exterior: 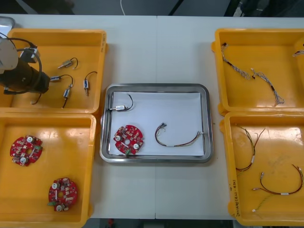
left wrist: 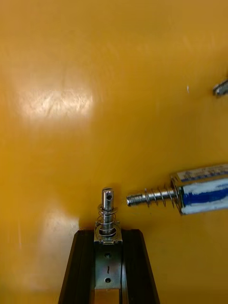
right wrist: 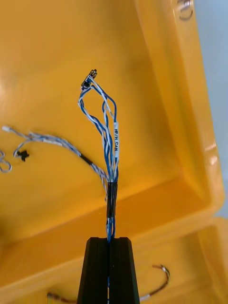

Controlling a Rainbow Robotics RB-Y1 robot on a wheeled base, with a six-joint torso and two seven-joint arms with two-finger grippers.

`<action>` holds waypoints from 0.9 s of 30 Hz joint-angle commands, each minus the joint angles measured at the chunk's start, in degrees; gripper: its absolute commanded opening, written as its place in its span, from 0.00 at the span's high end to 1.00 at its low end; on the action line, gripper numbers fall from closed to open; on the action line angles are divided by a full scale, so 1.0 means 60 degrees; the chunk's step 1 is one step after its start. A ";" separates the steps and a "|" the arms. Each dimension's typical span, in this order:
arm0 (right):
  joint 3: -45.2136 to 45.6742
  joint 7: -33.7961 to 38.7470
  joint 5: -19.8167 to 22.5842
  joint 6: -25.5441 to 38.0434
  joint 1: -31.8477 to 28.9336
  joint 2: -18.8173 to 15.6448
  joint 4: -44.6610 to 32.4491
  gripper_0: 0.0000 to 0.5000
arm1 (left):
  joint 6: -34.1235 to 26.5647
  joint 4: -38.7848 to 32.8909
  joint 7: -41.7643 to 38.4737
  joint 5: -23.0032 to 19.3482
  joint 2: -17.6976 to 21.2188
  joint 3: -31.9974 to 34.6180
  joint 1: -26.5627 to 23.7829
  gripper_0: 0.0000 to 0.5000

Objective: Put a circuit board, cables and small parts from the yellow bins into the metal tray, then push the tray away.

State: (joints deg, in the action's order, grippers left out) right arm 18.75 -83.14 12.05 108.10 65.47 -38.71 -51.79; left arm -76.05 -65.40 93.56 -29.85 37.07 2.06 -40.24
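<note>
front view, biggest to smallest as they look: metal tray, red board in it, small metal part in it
1. metal tray
2. red circuit board, clearly smaller
3. small metal part, smallest, even counting its black cable

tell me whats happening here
The left gripper is shut on a small metal part in the far left yellow bin. The right gripper is shut on a twisted blue and white cable over the far right yellow bin. The metal tray already holds a round red circuit board, a red and yellow cable and a black-wired part.
</note>
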 commanded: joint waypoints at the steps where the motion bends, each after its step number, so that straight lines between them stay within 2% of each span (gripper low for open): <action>1: 0.0200 0.0088 0.0042 0.0317 0.0001 -0.0184 -0.1183 1.00 | -0.0831 -0.0893 0.0285 0.0185 0.0268 0.0580 -0.0047 1.00; 10: -0.0239 -0.0132 0.0511 0.0317 -0.0014 0.0460 -0.3161 1.00 | -0.2398 -0.2138 0.0065 0.0522 0.0282 0.0873 -0.0047 1.00; 13: -0.0283 -0.0132 0.0819 0.0317 -0.0014 0.0621 -0.3468 1.00 | -0.2882 -0.2577 -0.0022 0.0683 0.0282 0.0873 -0.0047 1.00; 21: -0.0781 -0.0293 0.1039 0.0317 -0.0014 0.1061 -0.3952 1.00 | -0.4039 -0.3734 -0.0213 0.0888 0.0253 0.0859 -0.0047 1.00; 27: -0.1133 -0.0381 0.1258 0.0317 -0.0526 0.1295 -0.4948 1.00 | -0.4830 -0.4613 -0.0403 0.0990 0.0092 0.0873 -0.0047 1.00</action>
State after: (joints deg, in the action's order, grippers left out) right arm 13.56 -83.69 18.55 109.78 64.13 -31.87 -76.50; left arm -102.77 -88.91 93.55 -25.11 37.06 5.77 -40.23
